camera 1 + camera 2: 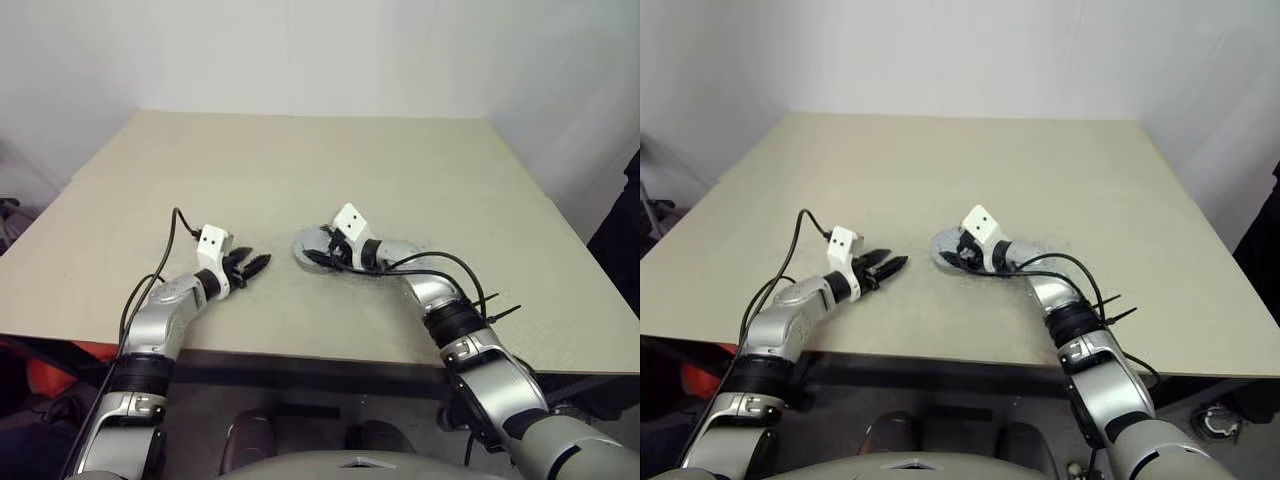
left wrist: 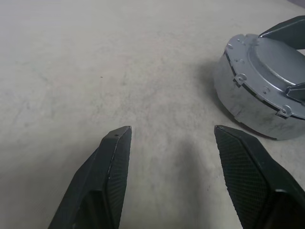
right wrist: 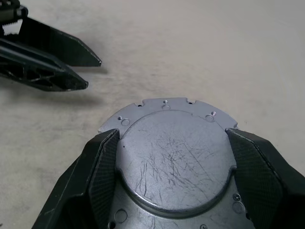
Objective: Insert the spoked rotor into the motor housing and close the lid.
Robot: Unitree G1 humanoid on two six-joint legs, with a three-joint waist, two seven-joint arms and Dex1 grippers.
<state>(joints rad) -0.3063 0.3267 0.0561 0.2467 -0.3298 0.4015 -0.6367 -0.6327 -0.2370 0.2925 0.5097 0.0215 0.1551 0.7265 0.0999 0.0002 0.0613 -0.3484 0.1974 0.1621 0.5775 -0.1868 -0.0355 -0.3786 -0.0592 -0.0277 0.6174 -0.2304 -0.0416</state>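
The right gripper [image 3: 171,138] is straddling a round, silvery-grey metal motor assembly [image 3: 174,167] with a scratched flat lid [image 3: 181,157] on top, its two black fingers [image 3: 102,162] spread wide on either side of the raised lid, at or very near its edge. The assembly is sitting on the beige table [image 1: 300,170]. The left gripper [image 2: 172,138] is hovering just beside it, parted and holding nothing.

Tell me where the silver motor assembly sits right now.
In the head views the motor assembly rests on the table, near its front edge and about mid-width. The right gripper straddles it, with the open left gripper just to its left.
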